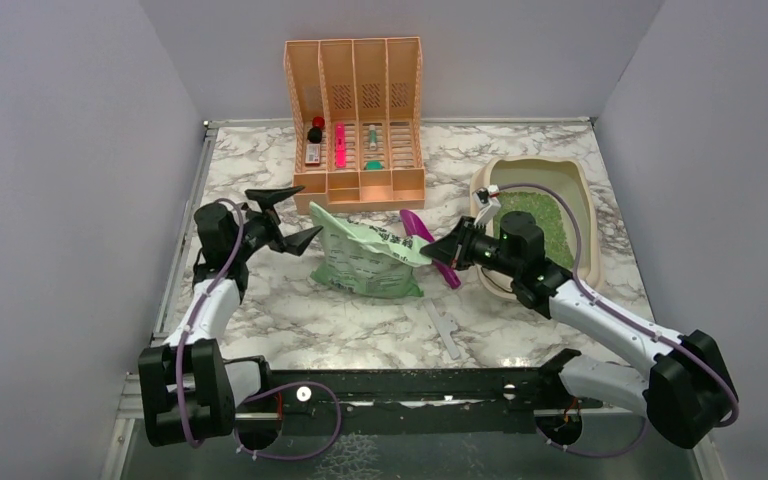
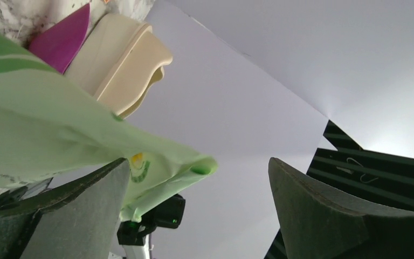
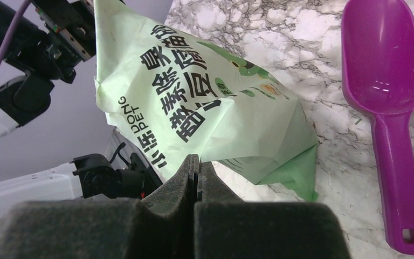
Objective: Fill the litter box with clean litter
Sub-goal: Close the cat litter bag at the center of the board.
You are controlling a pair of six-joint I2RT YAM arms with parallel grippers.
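While the left hand (image 1: 293,216) gapes wide just beside the bag (image 1: 365,262), the right hand (image 1: 432,250) is closed, its tips at the bag's other corner. Green litter (image 1: 550,220) lies in the litter box (image 1: 588,212) at the surface's (image 1: 290,320) right rear, near a purple scoop (image 1: 415,225).

You look at a white, grey-veined marble-patterned tabletop (image 1: 260,320) boxed in by plain pale lavender-grey walls (image 1: 60,150), evenly lit.
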